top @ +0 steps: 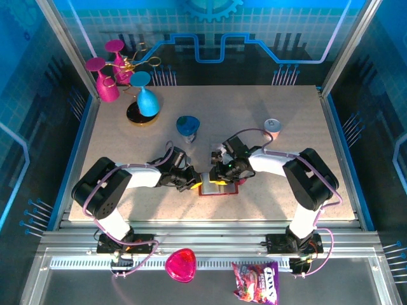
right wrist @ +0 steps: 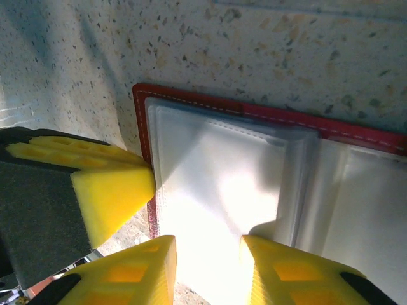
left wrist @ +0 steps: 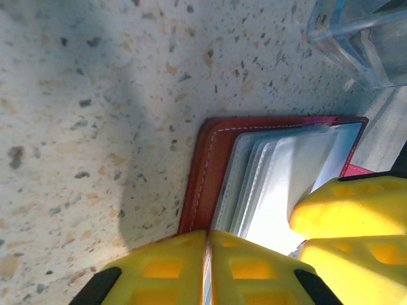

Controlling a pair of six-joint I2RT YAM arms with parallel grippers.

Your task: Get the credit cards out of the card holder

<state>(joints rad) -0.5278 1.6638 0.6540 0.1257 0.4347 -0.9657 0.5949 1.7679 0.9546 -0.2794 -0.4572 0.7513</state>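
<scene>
The card holder (top: pixel 218 186) lies open on the speckled table, a dark red cover with pale grey inner pockets (right wrist: pixel 222 184). My left gripper (top: pixel 191 181) is at its left edge, its yellow fingers (left wrist: pixel 172 270) shut on the red stitched cover (left wrist: pixel 210 171). My right gripper (right wrist: pixel 208 267) hovers open over the pale pockets, with a clear gap and nothing between its fingers (right wrist: pixel 137 270). The left gripper's yellow pad (right wrist: pixel 111 190) touches the holder's left rim. The credit cards are hidden; I see only pale pocket faces.
A clear plastic piece (left wrist: pixel 359 38) lies just beyond the holder. Farther back stand a blue cup (top: pixel 187 127), a small can (top: pixel 272 125) and a stand with pink and blue goblets (top: pixel 147 98). A pink heart dish (top: pixel 181 265) and a candy bag (top: pixel 255 281) sit below the table's front edge.
</scene>
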